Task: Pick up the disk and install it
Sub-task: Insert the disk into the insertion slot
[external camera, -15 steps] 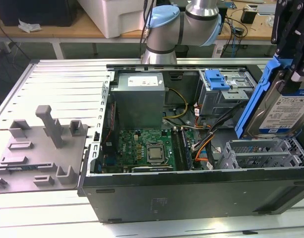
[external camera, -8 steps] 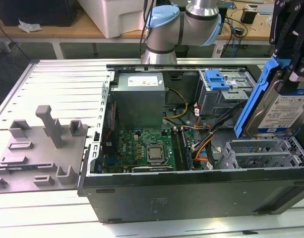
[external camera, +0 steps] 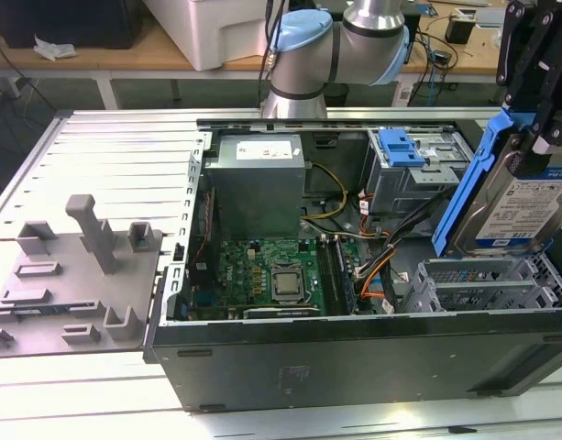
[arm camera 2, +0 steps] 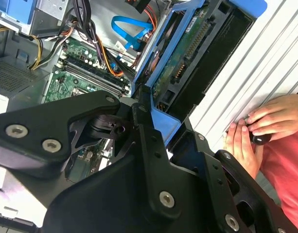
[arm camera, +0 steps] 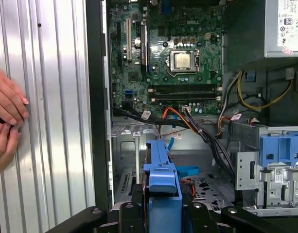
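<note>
The gripper point(external camera: 535, 128) has its jaws clamped on the blue carrier point(external camera: 464, 197) of the disk point(external camera: 519, 206), which hangs tilted above the cage point(external camera: 482, 284) in the open case point(external camera: 354, 357); it looks rigid, fairly heavy and shock-sensitive, so the carrier's edges seem the safest hold.

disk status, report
Gripper shut on disk, held tilted above the open case. Not seated yet. Cable bundle beside the bay; a person's hands rest on the table alongside.

The disk point(external camera: 519, 206) hangs tilted over the drive bay point(external camera: 482, 286) inside the case point(external camera: 354, 359).
</note>
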### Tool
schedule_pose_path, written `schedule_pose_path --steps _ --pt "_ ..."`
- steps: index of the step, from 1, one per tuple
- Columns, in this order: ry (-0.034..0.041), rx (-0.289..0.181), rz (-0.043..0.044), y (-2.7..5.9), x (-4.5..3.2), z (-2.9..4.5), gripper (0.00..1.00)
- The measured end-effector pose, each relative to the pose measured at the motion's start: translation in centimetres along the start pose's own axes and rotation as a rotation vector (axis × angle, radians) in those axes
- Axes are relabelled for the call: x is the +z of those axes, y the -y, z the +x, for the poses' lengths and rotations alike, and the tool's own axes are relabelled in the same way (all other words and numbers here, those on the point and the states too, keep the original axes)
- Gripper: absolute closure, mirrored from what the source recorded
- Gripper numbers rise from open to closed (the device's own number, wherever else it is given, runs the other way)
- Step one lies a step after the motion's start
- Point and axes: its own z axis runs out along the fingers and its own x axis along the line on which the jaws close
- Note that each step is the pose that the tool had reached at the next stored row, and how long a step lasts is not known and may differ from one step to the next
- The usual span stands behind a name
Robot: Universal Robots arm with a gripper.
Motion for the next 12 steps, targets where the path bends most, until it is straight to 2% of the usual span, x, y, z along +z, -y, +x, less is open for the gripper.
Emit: schedule_pose_path --steps 12 --pt "0.0003 -0.002 0.0 -0.01 0.33 0.14 0.63"
